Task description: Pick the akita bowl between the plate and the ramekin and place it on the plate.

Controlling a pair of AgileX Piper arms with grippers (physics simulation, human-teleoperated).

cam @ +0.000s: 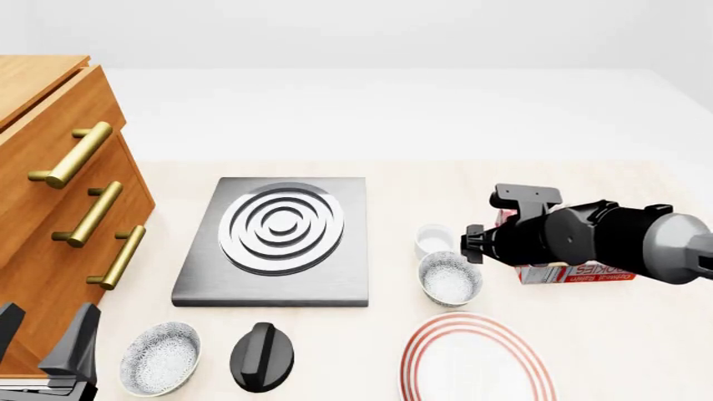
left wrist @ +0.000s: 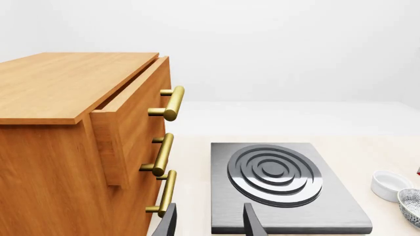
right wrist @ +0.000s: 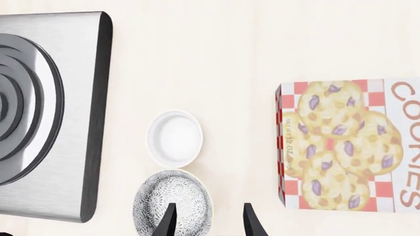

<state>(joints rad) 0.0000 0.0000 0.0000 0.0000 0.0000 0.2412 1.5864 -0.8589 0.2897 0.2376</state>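
The akita bowl (cam: 450,278), speckled grey-white, sits on the table between the small white ramekin (cam: 435,240) and the red-ringed plate (cam: 477,361). My right gripper (cam: 477,242) hangs open above the bowl's side, pointing down. In the right wrist view one fingertip (right wrist: 169,220) is over the akita bowl (right wrist: 172,202) and the other is over bare table beyond its rim, with the ramekin (right wrist: 174,138) just past the bowl. My left gripper (cam: 42,332) stands open and empty at the near left, by the cabinet. Its wrist view catches the ramekin (left wrist: 390,184) and the akita bowl (left wrist: 411,206) at the picture's edge.
A look-alike speckled bowl (cam: 160,357) and a black knob (cam: 262,357) lie near the front left. A grey burner slab (cam: 279,238) fills the middle. A wooden drawer cabinet (cam: 56,192) with brass handles stands at the left. A cookie box (cam: 573,271) lies under the right arm.
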